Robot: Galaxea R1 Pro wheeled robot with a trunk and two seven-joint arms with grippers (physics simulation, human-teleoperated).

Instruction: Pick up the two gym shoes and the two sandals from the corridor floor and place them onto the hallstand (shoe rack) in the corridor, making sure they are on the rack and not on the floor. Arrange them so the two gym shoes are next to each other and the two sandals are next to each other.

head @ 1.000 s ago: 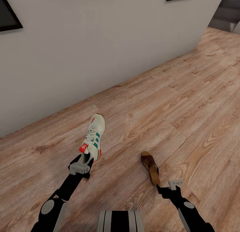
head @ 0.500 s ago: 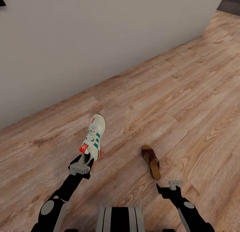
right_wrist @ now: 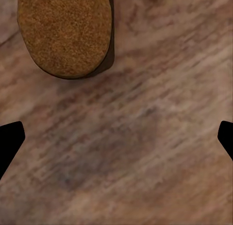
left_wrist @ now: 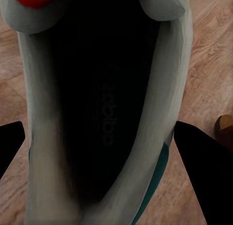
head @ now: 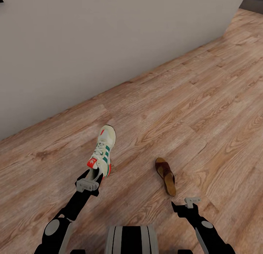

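Lying just beyond right claw (head: 187, 203): sandal (head: 165, 175).

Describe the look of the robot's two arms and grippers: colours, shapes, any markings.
Both arms are glossy black with rounded segments, each carrying a light grey disc at a joint. The left gripper sits on a pale grey blocky mount with small dark dots. The right gripper has a smaller light grey bracket. Fingers show as plain black wedges in the wrist views. No cables or lettering visible.
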